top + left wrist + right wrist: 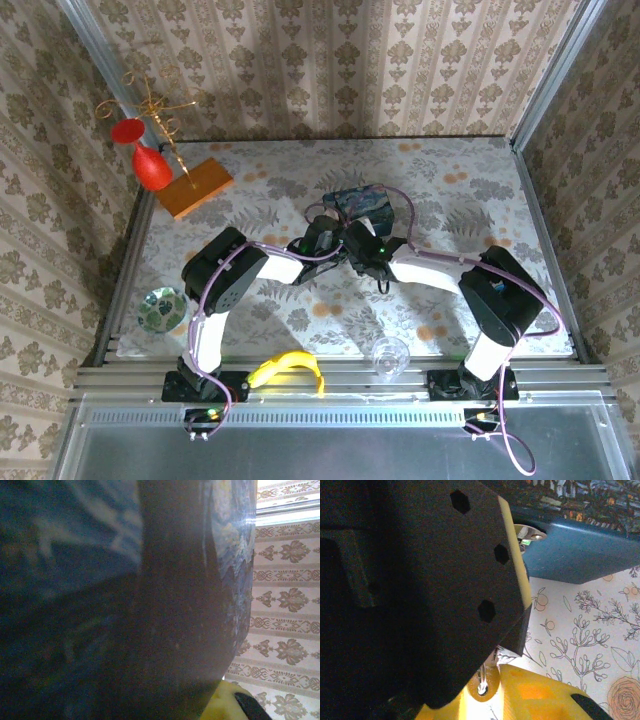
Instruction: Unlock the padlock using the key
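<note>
Overhead, the left gripper [322, 240] and the right gripper [355, 240] met almost tip to tip just in front of a blue tin [360, 203] on the floral table [480, 190], while a banana [287, 368] lay well clear of the tin at the near edge. From the left wrist, the tin was a blurred blue wall close against the lens, with a yellow fingertip [225, 705] beside its lower corner. The left jaws were clenched, though on what could not be told. From the right wrist, a small silvery-grey piece, likely the padlock [527, 532], sat tucked against the tin's lower edge. A round brass-coloured piece, probably the key [482, 677], showed below the tin between two yellow fingers [535, 695] standing close together, and whether they pinched it firmly could not be told. With the grip uncertain, the key might twist or slip on meeting the lock, or a push might shove the tin away.
</note>
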Robot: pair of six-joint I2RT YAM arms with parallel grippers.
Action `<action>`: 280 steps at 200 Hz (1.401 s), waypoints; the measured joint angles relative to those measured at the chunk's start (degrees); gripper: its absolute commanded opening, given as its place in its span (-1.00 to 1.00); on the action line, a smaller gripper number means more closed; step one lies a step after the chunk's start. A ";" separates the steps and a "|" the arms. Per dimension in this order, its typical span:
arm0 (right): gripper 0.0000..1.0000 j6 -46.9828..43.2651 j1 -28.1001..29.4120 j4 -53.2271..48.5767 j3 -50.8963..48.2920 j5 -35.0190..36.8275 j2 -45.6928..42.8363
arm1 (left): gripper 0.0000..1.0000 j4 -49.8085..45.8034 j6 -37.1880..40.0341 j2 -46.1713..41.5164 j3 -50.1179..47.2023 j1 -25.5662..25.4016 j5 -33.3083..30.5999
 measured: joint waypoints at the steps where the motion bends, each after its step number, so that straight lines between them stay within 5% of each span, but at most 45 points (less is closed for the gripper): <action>1: -0.57 0.00 0.00 0.02 0.00 0.02 0.00 | -1.00 0.02 0.00 0.00 0.00 0.00 0.02; 153: -0.93 3.32 -0.74 5.88 -2.86 0.35 -0.17 | -1.00 -0.02 -1.31 -0.20 0.00 0.00 -0.83; 280: -1.00 26.12 -17.77 30.56 -19.17 -35.50 -6.19 | -1.00 1.79 -3.78 -0.20 -0.39 -0.15 -0.24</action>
